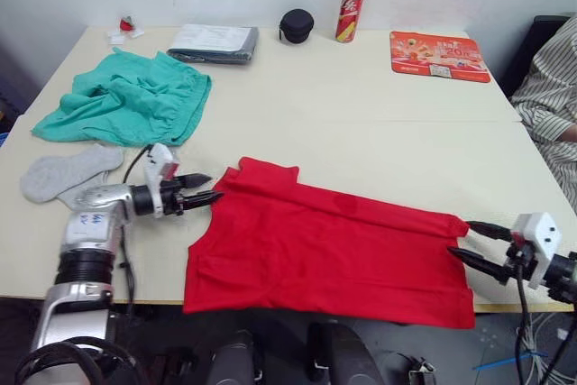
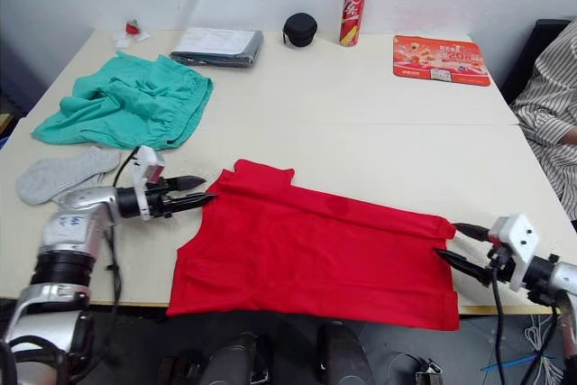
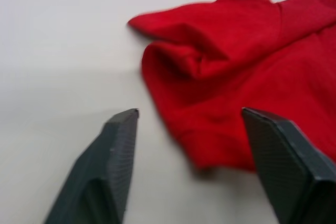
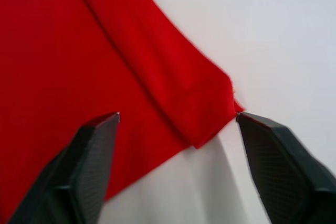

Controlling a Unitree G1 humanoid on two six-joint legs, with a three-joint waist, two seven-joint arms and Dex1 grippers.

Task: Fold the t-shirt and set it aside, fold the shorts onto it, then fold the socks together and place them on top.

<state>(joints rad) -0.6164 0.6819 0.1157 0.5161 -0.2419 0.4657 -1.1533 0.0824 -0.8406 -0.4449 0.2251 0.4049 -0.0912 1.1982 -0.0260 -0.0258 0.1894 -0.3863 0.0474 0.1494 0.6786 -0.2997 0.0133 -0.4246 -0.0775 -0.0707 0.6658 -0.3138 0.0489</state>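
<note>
Left wrist view: the left gripper has its fingers spread wide, holding nothing, one over bare bench and one over the bunched sleeve end of the t-shirt.
Right wrist view: the right gripper is likewise spread wide and empty, straddling a folded-over corner of the red cloth.
Left gripper, from the head: it points at the shirt's left edge, just beside the cloth.
Right gripper, from the head: it sits at the opposite edge, tips at the hem.
T-shirt position: laid across the near part of the bench, only a strip along its far side folded in, its near edge hanging slightly past the bench edge.
Step in hand: folding the shirt; by my reading the left arm is set to take the sleeve that sticks out.
Next move: the left pair of fingers needs to close on the far sleeve, then fold it in.
Shorts: crumpled at far left, well apart from the shirt.
Socks: near the left arm, just behind it.
Other things: a folded grey cloth, a black round case, a red can and an orange mat along the far side.
Person: a striped sleeve at the right edge.
In the way: nothing lies on the shirt; the socks are near the left arm's sweep.
</note>
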